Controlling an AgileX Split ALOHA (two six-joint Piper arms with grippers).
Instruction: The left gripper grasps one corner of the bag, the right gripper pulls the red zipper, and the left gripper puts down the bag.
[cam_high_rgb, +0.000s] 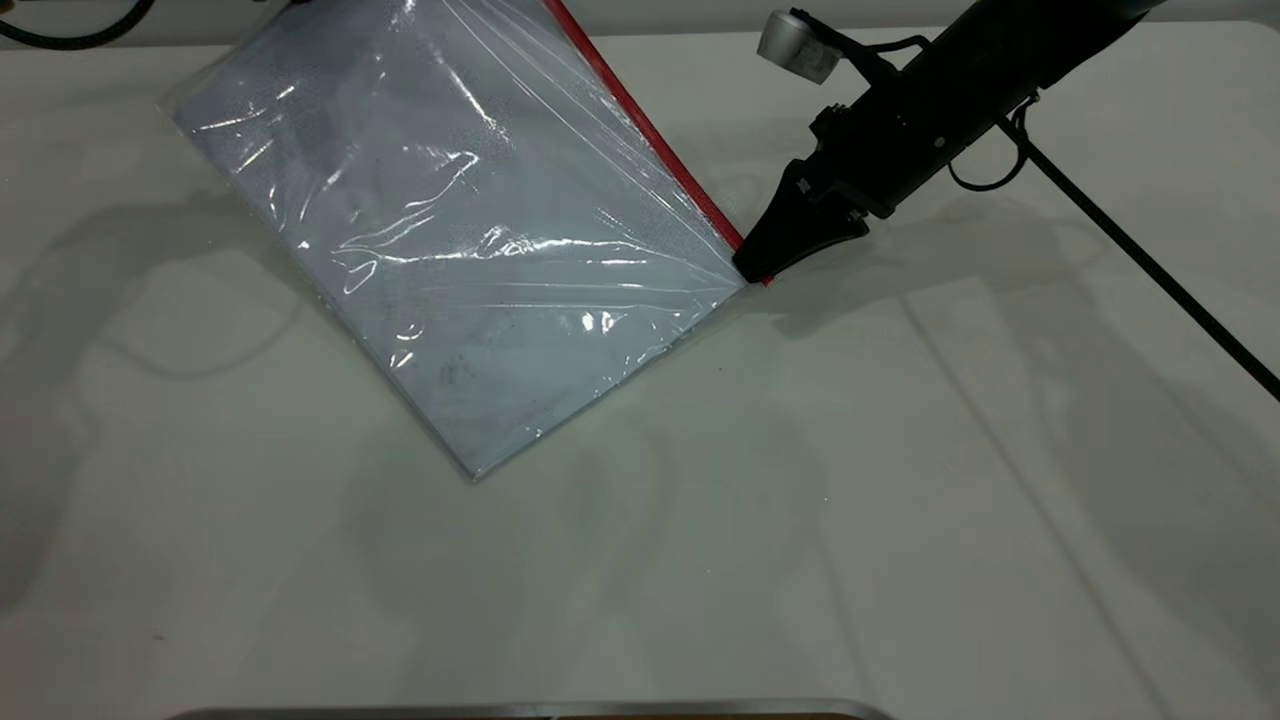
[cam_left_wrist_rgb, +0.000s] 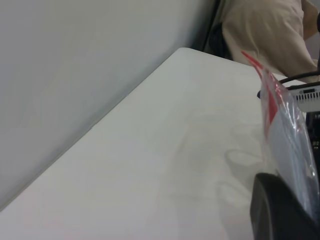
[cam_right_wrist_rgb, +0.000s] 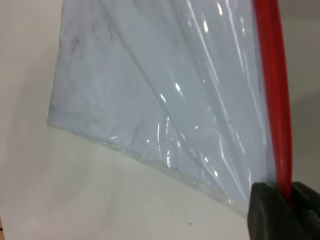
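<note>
The bag (cam_high_rgb: 450, 230) is a clear pouch with pale sheets inside. It stands tilted: its near corner rests on the table and its far part rises out of the exterior view. The red zipper (cam_high_rgb: 650, 130) runs along its right-hand long edge. My right gripper (cam_high_rgb: 752, 268) is at the zipper's lower end, shut on it. In the right wrist view the red zipper (cam_right_wrist_rgb: 274, 90) passes between my right gripper's (cam_right_wrist_rgb: 286, 192) two black fingers, beside the bag (cam_right_wrist_rgb: 150, 90). My left gripper is outside the exterior view. In the left wrist view one of its fingers (cam_left_wrist_rgb: 280, 210) presses against the bag (cam_left_wrist_rgb: 292, 145).
The right arm's black cable (cam_high_rgb: 1150, 270) trails across the table's right side. A metal rim (cam_high_rgb: 530, 708) lies along the near edge. Another black cable (cam_high_rgb: 70, 30) sits at the far left corner. A person in beige (cam_left_wrist_rgb: 265, 30) is beyond the table's end.
</note>
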